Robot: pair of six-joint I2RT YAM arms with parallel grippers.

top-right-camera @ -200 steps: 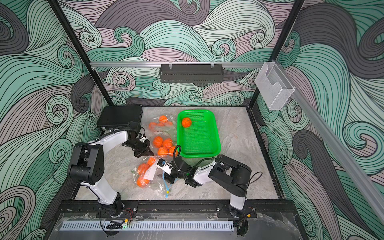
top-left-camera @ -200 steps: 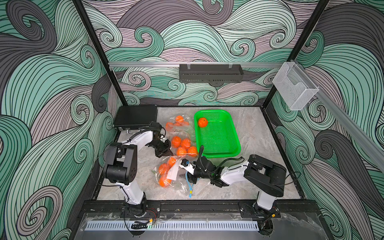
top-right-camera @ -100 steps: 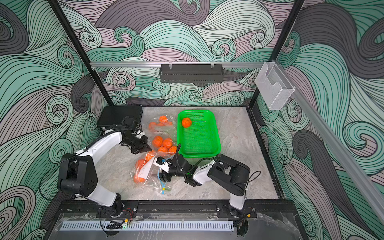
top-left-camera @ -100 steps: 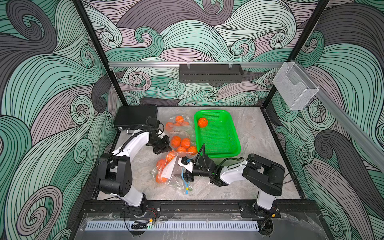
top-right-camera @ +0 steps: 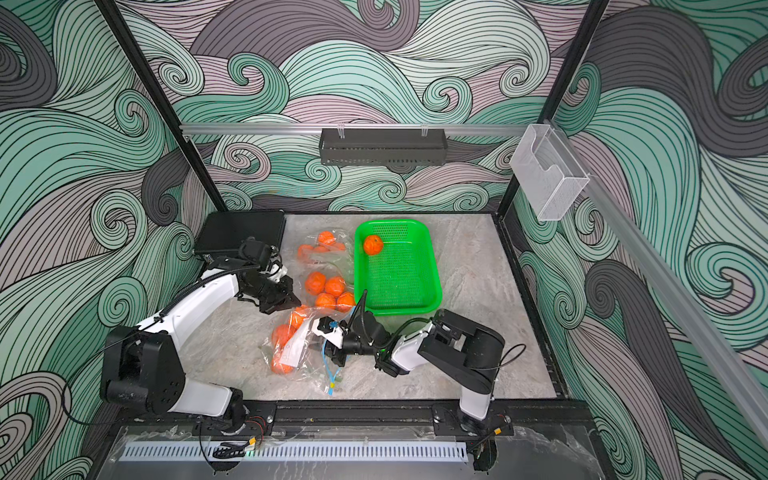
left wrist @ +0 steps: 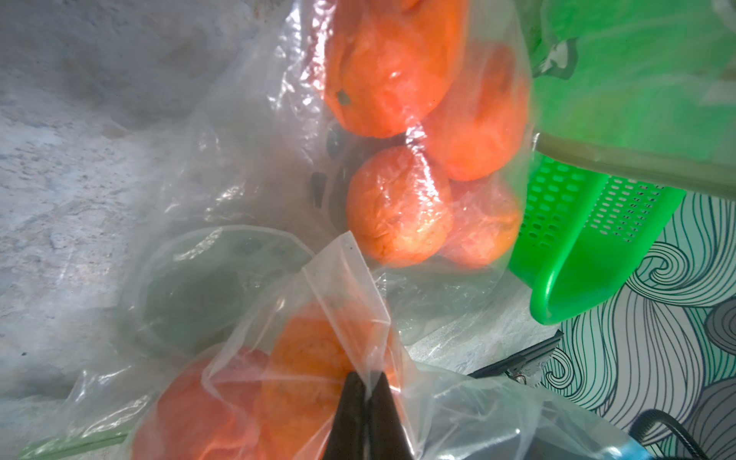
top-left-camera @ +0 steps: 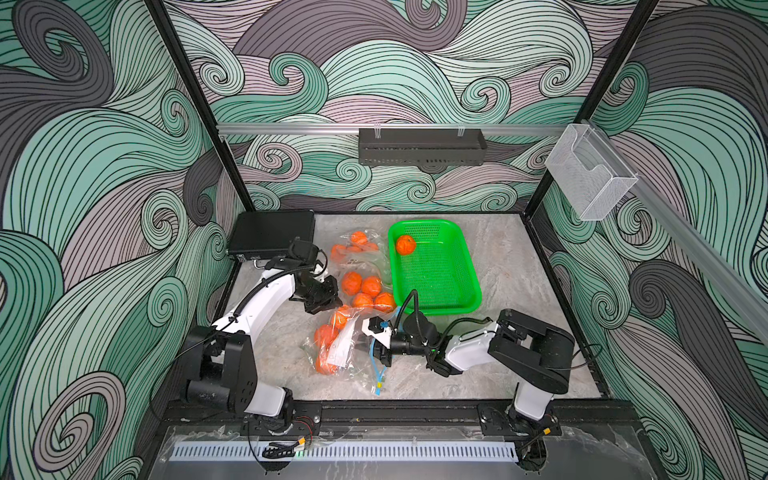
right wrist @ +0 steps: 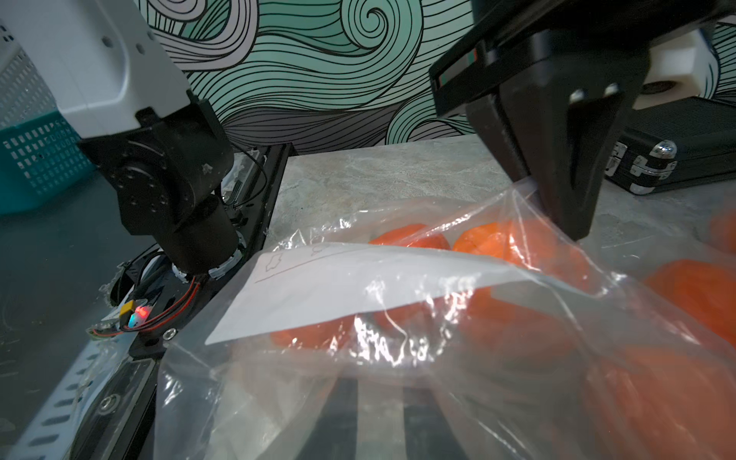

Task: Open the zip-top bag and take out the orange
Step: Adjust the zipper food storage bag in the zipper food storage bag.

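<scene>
The zip-top bag lies on the table near its front edge, between the two arms, with several oranges inside. The left gripper is clamped on a fold of film at the bag's far corner, drawing it into a peak. The right gripper sits at the opposite edge. Its fingers show dimly through the plastic, and whether they hold film cannot be told. Assessment: the film is thin, limp and slippery, and the fruit supplies the weight and will roll. Best purchase is judged to be the lips beside the blue closure strip.
</scene>
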